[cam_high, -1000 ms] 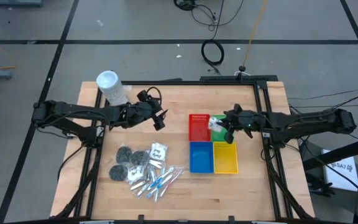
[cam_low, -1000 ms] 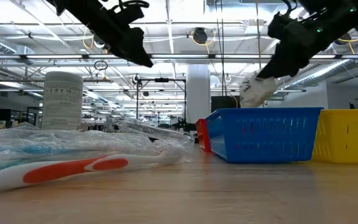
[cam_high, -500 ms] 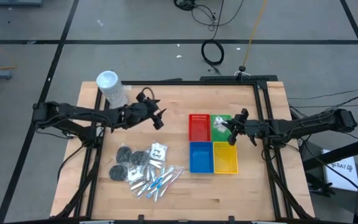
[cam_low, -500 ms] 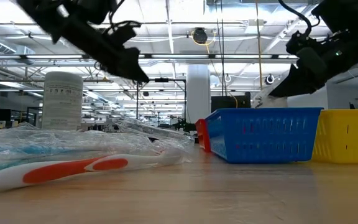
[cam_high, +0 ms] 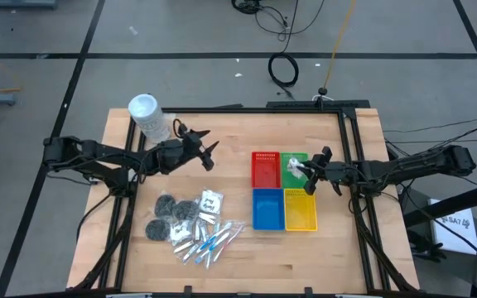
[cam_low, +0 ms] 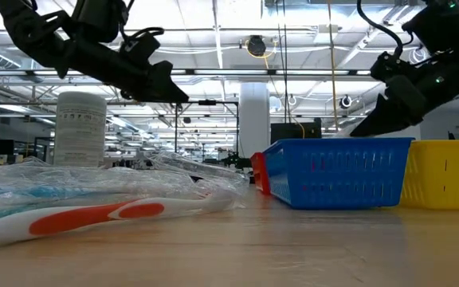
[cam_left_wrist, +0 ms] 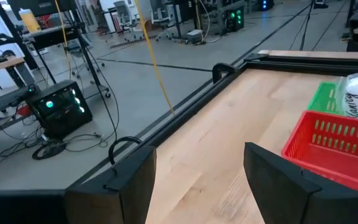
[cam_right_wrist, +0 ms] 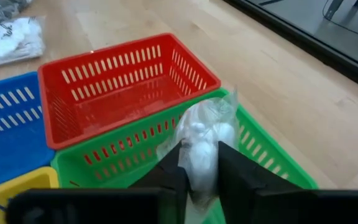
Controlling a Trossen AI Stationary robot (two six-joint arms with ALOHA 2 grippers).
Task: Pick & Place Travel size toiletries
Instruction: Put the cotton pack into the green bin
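One white packet (cam_right_wrist: 205,144) over green tray (cam_right_wrist: 135,157).

— How many trays do you have on the table?

— I count four rectangular slotted plastic trays: one red (cam_high: 265,168), one green (cam_high: 291,157), one blue (cam_high: 267,209), one yellow (cam_high: 300,210).

— And the tub?

— One tall white cylindrical tub (cam_high: 149,117).

— The small items?

— In the pile I make out three dark grey round bundles (cam_high: 165,203) for sure, possibly a fourth. White square packets (cam_high: 212,200): two clearly, maybe a third half-covered. One more clear-wrapped white packet (cam_right_wrist: 205,140) over by the trays. The slim clear-wrapped blue-and-white sticks (cam_high: 209,242) overlap; I see at least four and cannot count them exactly.
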